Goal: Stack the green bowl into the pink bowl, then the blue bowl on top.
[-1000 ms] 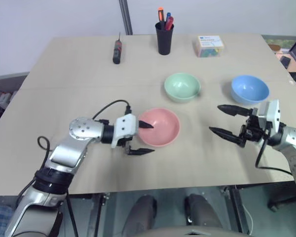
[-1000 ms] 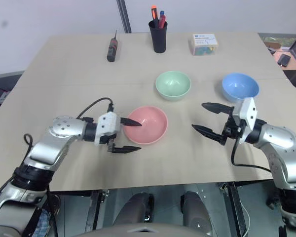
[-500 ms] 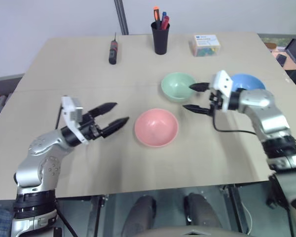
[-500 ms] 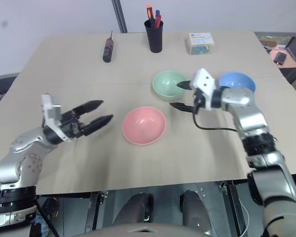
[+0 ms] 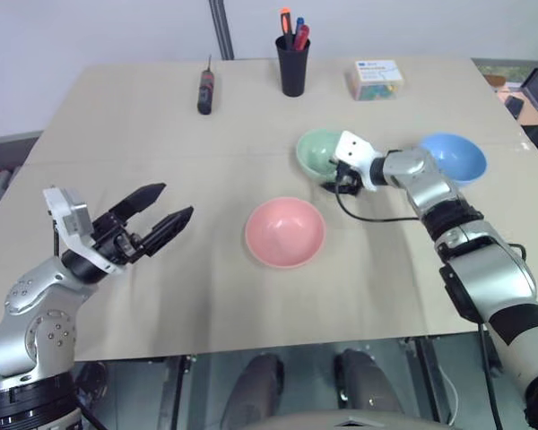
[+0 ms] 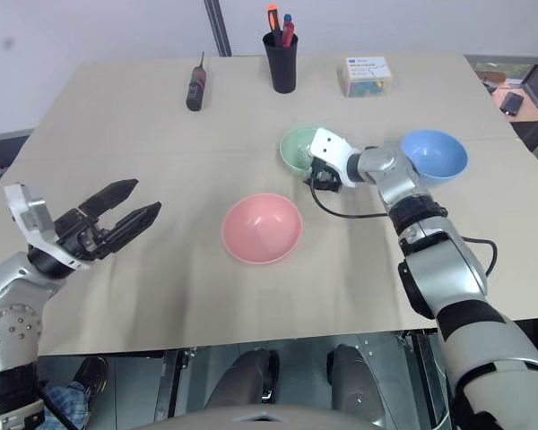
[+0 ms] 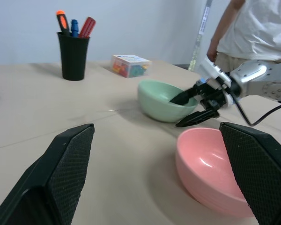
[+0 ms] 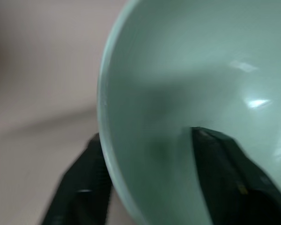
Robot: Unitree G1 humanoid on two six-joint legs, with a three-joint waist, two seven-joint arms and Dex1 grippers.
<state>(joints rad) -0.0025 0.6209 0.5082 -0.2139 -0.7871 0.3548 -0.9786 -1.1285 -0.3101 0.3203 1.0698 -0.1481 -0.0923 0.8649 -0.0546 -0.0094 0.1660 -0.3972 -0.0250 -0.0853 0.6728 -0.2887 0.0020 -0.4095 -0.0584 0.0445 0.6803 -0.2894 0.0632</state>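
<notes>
The green bowl [image 5: 318, 150] stands on the table behind the pink bowl [image 5: 285, 231], and the blue bowl [image 5: 453, 159] stands to its right. My right gripper [image 5: 330, 176] is at the green bowl's near rim. One finger is inside the bowl and one outside, seen astride the wall in the right wrist view [image 8: 145, 133]. A gap still shows on the inner side. The bowl rests on the table. My left gripper [image 5: 176, 200] hangs open and holds nothing, well left of the pink bowl.
A black cup of pens [image 5: 293, 67], a screwdriver [image 5: 205, 90] and a small box [image 5: 377, 79] stand along the table's far side. A person [image 7: 257, 28] stands beyond the table's right end. Bare tabletop lies around the pink bowl.
My right gripper has reached forward to the green bowl, and its fingers have narrowed around the rim. My left gripper has drawn back to the left, away from the pink bowl, still open.
</notes>
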